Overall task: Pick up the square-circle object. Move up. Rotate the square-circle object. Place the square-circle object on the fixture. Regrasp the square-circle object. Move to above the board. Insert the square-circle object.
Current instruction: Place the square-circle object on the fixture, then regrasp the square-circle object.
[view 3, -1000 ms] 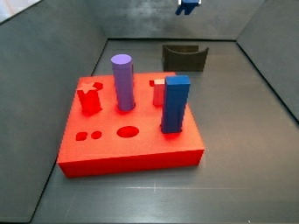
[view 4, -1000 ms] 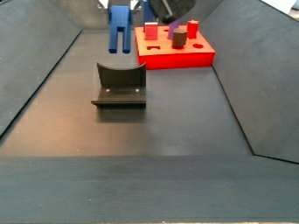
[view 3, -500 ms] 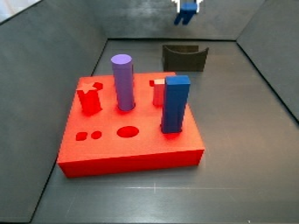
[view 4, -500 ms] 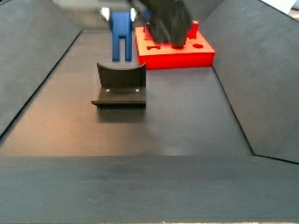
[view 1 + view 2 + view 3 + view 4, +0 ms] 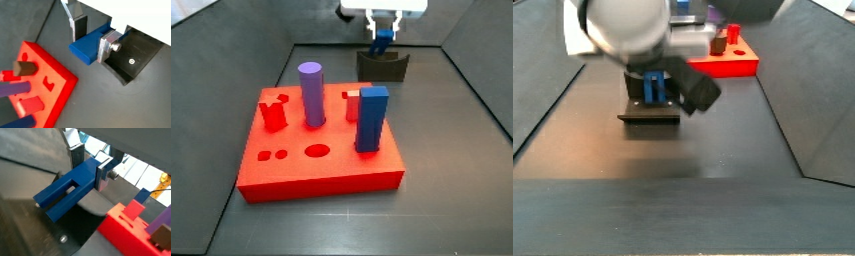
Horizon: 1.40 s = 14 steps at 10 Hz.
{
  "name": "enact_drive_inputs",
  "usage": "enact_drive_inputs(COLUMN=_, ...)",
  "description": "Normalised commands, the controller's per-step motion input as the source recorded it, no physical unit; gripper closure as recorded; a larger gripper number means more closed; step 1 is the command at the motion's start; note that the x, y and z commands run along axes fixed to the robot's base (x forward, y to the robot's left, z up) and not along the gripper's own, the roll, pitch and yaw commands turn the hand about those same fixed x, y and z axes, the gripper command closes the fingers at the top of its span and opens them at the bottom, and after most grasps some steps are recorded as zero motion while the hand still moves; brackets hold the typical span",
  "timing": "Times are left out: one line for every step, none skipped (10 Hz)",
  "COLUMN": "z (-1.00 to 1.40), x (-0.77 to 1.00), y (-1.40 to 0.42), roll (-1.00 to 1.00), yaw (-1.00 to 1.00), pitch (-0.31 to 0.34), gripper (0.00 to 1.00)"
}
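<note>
The gripper [image 5: 382,34], its jaws clamped on the square-circle object [image 5: 88,47], hangs just over the fixture [image 5: 382,66].

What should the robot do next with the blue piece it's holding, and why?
Probably ease it a little lower. The hand grips the blue piece right over the dark fixture by the back wall, and whether it is seated cannot be told yet. The red board comes later.

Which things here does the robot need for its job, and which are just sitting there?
Needed:
gripper, shut on the blue square-circle object above the fixture
red board

Just there:
purple cylinder
tall blue post
</note>
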Motion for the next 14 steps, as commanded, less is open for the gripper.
enact_drive_inputs(z=-0.93, x=0.20, y=0.13, roll=-0.19, yaw=-0.20, pitch=0.080, gripper=1.00)
enact_drive_inputs(z=-0.74, x=0.16, y=0.10, roll=-0.17, yaw=-0.19, pitch=0.044, gripper=1.00)
enact_drive_inputs(z=-0.49, x=0.12, y=0.08, roll=-0.17, yaw=-0.18, pitch=0.005, gripper=1.00)
enact_drive_inputs(z=-0.35, x=0.11, y=0.08, roll=-0.16, yaw=-0.15, pitch=-0.014, gripper=1.00)
enact_drive_inputs(z=-0.30, x=0.10, y=0.10, roll=-0.14, yaw=-0.14, pitch=-0.033, gripper=1.00)
enact_drive_inputs(z=-0.27, x=0.09, y=0.12, roll=-0.13, yaw=-0.10, pitch=-0.050, gripper=1.00)
enact_drive_inputs(z=-0.27, x=0.09, y=0.11, roll=-0.13, yaw=-0.08, pitch=-0.050, gripper=1.00)
enact_drive_inputs(z=0.00, x=0.00, y=0.00, roll=0.00, yaw=0.00, pitch=0.000, gripper=0.00)
enact_drive_inputs(z=1.00, x=0.00, y=0.00, roll=-0.04, yaw=0.00, pitch=-0.070, gripper=0.00)
enact_drive_inputs(z=1.00, x=0.00, y=0.00, roll=-0.04, yaw=0.00, pitch=-0.067, gripper=0.00)
enact_drive_inputs(z=1.00, x=-0.03, y=0.01, roll=-0.01, yaw=0.03, pitch=-0.047, gripper=0.00)
enact_drive_inputs(z=1.00, x=-0.03, y=0.00, roll=0.01, yaw=0.05, pitch=-0.025, gripper=0.00)
enact_drive_inputs(z=1.00, x=-0.03, y=0.00, roll=0.03, yaw=0.05, pitch=0.003, gripper=0.00)
enact_drive_inputs(z=0.92, x=-0.03, y=0.00, roll=0.03, yaw=0.06, pitch=0.032, gripper=0.00)
